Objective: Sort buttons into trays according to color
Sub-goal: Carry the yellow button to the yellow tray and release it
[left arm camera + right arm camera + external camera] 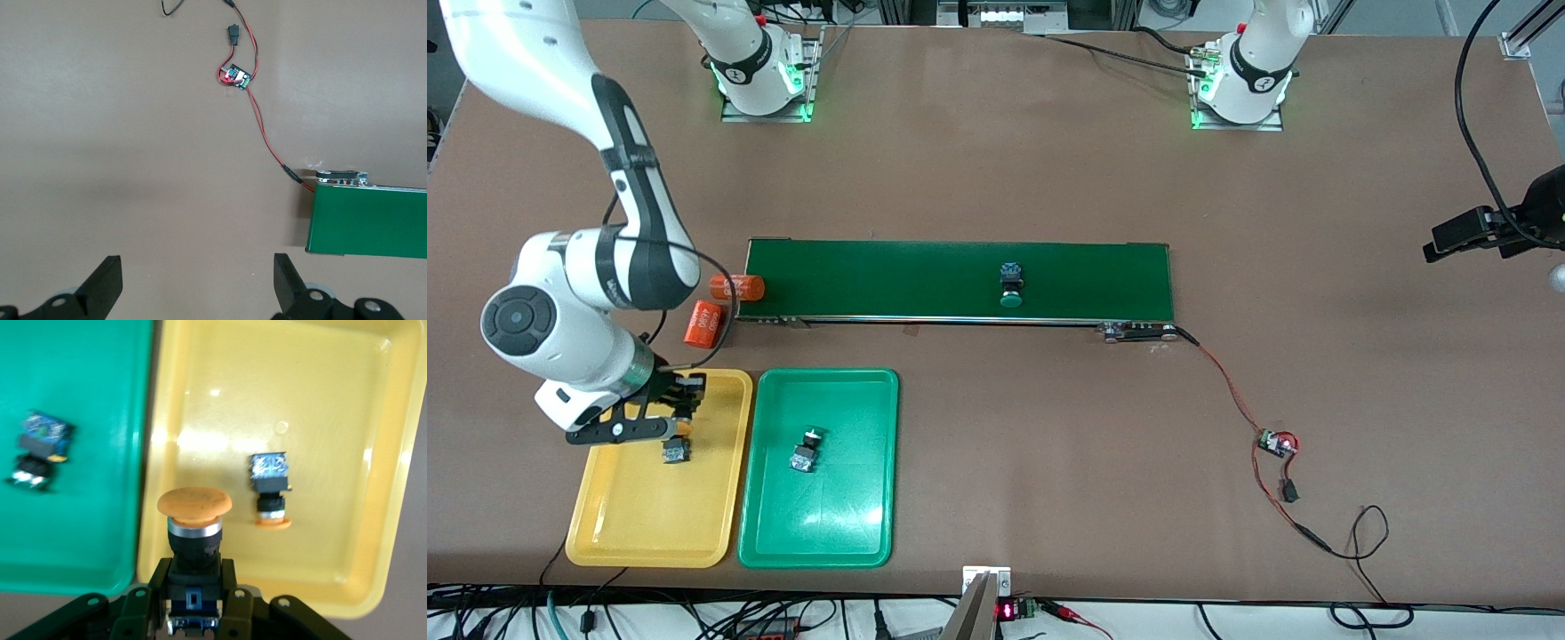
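Buttons are what we are sorting, and one of them sits clamped in our right gripper [193, 603], a yellow-capped button [194, 530] held by its blocky black body with the mushroom cap pointing away from the fingers. That gripper hangs over the yellow tray [618, 524], at its end farther from the front camera. A second yellow button [270, 490] already lies on its side in that tray. One green button [807, 450] lies in the green tray [854, 533], just beside the yellow one, and the last green button [1010, 286] lies on its side on the conveyor belt [871, 280], about midway along it.

Our left gripper [197, 283] waits with its jaws spread wide and nothing between them, over bare table near the belt's end toward the left arm, where a red wire runs to a small circuit board [235, 75].

We judge these buttons to be light, rigid plastic, unlikely to break from a short drop into a tray. The round cap looks smooth and domed, so fingers would likely slip off it; the squared body offers flat opposing faces and is the sensible place to pinch. They may tip or roll onto their sides on release. Two orange cylinders [720, 307] lie by the belt's other end.
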Controlling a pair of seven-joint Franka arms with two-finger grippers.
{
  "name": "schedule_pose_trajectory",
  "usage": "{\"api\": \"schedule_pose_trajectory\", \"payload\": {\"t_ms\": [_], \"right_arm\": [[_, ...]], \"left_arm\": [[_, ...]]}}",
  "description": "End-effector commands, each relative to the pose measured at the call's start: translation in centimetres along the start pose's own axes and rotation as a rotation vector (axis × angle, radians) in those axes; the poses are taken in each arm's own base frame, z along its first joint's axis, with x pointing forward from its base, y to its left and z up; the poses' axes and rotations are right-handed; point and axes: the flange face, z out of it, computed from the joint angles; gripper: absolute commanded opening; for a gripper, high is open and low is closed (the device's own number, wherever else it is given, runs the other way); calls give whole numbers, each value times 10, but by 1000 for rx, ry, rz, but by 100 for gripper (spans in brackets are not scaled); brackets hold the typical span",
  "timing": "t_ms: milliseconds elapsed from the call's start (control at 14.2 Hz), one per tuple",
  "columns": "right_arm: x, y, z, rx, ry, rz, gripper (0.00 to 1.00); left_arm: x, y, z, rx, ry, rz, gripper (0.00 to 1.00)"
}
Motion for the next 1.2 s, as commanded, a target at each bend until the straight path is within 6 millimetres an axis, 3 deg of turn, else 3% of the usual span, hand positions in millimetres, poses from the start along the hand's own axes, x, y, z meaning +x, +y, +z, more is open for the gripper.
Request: {"api": "schedule_pose_trajectory", "payload": {"t_ms": [0, 141, 282, 422, 634, 774, 915, 986, 1126], "right_arm": [[10, 5, 25, 4, 28, -26, 5], [11, 1, 41, 8, 38, -29, 9], [14, 1, 55, 10, 70, -26, 19], [14, -1, 56, 13, 76, -26, 47], [14, -2, 55, 15, 78, -16, 100], [15, -3, 54, 15, 79, -24, 100], [13, -15, 37, 39, 53, -26, 100], [8, -22, 18, 63, 6, -18, 100], [-3, -57, -24, 124, -69, 13, 100]], "left_arm": [[-7, -1, -2, 32, 0, 16, 100], [-7, 0, -2, 57, 0, 21, 100], [-7, 1, -2, 57, 0, 23, 100], [-8, 1, -2, 57, -1, 24, 100], [-8, -2, -3, 57, -3, 18, 100], [-8, -3, -2, 57, -3, 16, 100], [-9, -3, -2, 57, -7, 16, 100], [-8, -3, -2, 57, -9, 16, 100], [-9, -3, -2, 57, -7, 16, 100]]}}
